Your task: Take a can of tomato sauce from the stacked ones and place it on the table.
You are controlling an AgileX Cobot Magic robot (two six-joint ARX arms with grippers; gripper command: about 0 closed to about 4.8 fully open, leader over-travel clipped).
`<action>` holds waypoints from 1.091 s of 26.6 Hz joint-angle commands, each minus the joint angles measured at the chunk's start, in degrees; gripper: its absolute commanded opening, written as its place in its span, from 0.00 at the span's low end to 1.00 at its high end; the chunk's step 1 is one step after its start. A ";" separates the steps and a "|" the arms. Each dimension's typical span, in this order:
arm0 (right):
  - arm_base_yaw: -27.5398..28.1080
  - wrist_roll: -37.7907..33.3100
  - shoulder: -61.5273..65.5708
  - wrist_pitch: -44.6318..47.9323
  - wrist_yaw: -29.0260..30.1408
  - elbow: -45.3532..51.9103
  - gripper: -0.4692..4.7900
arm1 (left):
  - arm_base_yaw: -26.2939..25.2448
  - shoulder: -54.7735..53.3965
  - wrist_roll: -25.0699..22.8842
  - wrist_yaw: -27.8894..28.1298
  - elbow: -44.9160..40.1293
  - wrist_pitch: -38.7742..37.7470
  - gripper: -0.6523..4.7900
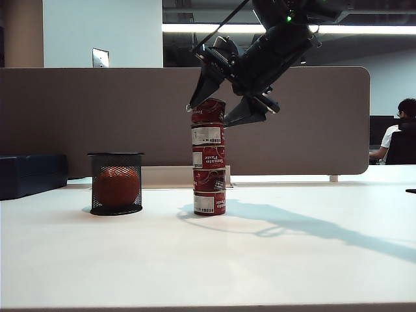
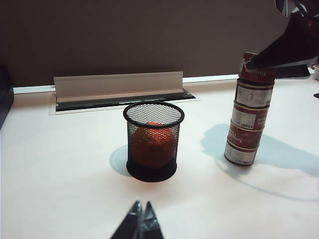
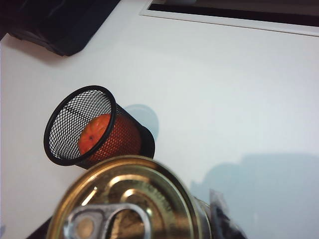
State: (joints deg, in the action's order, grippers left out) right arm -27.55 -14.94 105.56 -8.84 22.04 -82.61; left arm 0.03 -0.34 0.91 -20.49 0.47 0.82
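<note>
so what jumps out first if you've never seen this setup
A tall stack of red tomato paste cans stands mid-table, with the right gripper closed around the top can. To the stack's left, a black mesh cup holds an orange-red fruit. The left gripper waits shut, low and apart.

Lighting: bright, even, from an overhead ceiling strip light point(image 1: 289, 28) that blows out to glare; the table point(image 1: 130, 260) reads near-white; soft blue-grey shadows fall right of the stacked ones point(image 1: 208, 157) and beside the mesh cup point(image 1: 116, 183); in the right wrist view the can of tomato sauce point(image 3: 130, 199) is blurred, lid glinting.
</note>
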 commanded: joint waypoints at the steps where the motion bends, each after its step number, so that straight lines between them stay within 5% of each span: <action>1: -0.11 0.17 -0.24 0.11 -0.07 -0.09 0.70 | -0.13 -0.02 -0.24 -0.31 0.22 0.48 0.11; 29: -0.02 0.17 -2.38 0.76 -0.09 -0.13 0.70 | -0.13 -0.02 -0.24 -0.31 0.22 0.48 0.11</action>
State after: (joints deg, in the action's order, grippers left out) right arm -27.51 -14.94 103.79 -9.50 21.87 -82.46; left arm 0.03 -0.32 0.91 -20.49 0.47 0.82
